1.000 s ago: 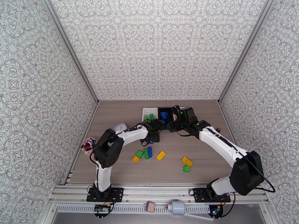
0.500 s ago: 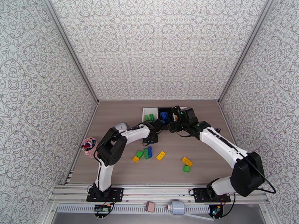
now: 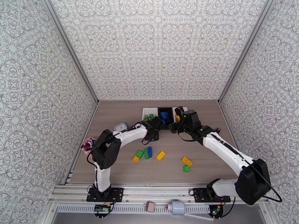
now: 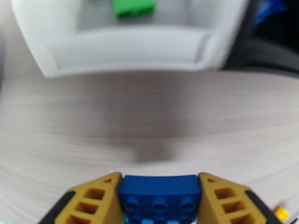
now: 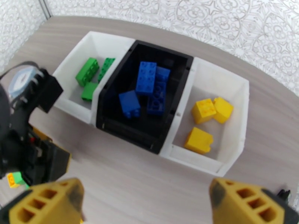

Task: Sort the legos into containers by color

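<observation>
Three bins lined up along the far edge of the table [image 3: 209, 146], going by the top view: left white bin [image 3: 149, 110], black bin [image 3: 167, 108] in the middle, right white bin [image 3: 175, 109], all pressed side to side. Handful of loose legos [image 3: 161, 155] scattered over the middle of the table toward the near edge, green, blue and yellow mixed. Left gripper [image 3: 152, 137] parked just on the near side of the left white and black bins. Right gripper [image 3: 177, 115] hanging over the near end of the right white bin.

Left wrist view next: clamped on a blue brick [image 4: 160, 191], studs facing the camera, pinched between both yellow fingers [image 4: 97, 198]. Dark shadow on the table just ahead of it. Left white bin straight across, black bin's corner off to the right.

Right wrist view: jaws spread wide, nothing between them, looking down on all three bins. Green bricks [image 5: 87, 71] in the left white one, blue bricks [image 5: 146, 77] in the black one, three yellow bricks [image 5: 203, 110] in the right white one.
</observation>
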You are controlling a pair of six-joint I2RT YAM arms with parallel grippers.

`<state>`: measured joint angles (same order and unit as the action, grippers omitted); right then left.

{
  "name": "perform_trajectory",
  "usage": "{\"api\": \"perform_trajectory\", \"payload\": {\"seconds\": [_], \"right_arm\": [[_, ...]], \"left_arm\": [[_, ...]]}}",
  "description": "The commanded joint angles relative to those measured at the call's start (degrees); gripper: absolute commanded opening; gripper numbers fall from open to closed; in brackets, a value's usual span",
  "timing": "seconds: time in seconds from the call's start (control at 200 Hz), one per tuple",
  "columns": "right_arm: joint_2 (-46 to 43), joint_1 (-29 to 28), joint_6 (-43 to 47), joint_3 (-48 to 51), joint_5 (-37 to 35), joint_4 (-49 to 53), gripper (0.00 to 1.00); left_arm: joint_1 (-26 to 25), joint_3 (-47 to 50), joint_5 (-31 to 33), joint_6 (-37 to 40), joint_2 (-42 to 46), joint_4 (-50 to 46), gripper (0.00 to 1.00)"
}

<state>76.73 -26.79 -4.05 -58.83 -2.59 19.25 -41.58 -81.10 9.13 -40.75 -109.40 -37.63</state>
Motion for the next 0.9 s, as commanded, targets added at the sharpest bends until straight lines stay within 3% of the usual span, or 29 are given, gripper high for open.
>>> {"api": "perform_trajectory", "payload": {"seconds": [0.0,0.23,0.495,0.615,0.895], "right_arm": [[-2.8,-0.2,-2.3,1.8,-2.5,-2.5,0.92],[-6.6,0.1,-3.2,4.2,-4.1,-4.3,0.92],[-10.1,0.4,-3.1,6.5,-5.6,-5.1,0.93],[-10.9,0.6,-3.2,7.0,-6.0,-4.6,0.94],[-11.5,0.9,-3.2,7.7,-6.0,-4.4,0.94]], "left_arm": [[0.0,0.5,-2.5,3.6,4.1,7.1,0.4],[-0.3,2.7,-2.7,10.8,7.5,21.2,0.39],[-0.1,2.0,-9.8,26.3,4.9,35.3,0.4],[0.3,-2.2,-11.0,30.7,1.7,34.9,0.43],[2.6,-13.4,-9.9,30.5,-7.0,29.4,0.44]]}}
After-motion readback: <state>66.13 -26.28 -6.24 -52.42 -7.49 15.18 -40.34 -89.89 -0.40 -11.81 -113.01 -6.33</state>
